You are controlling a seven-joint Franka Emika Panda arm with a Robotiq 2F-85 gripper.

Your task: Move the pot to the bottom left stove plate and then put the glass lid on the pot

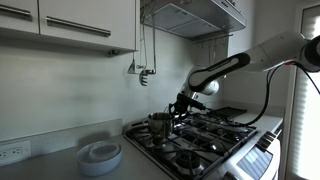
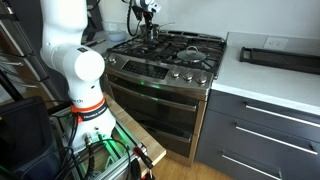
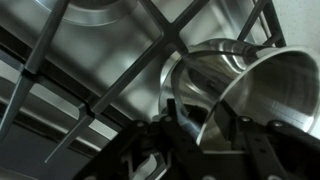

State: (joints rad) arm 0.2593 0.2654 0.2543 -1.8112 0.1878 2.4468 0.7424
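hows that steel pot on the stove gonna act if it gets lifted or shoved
The pot is plain polished steel, so it is probably rigid but slick in a pinch grip. What shows of its inside looks empty, so likely light. It sits on raised grate bars, so a push may catch and tip it rather than slide.

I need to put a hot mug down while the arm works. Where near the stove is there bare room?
Bare white counter in front of the black tray, beside the stove. Bare grey counter between the white dishes and the wall socket. Crowded: around the pot, where the tool hangs close.
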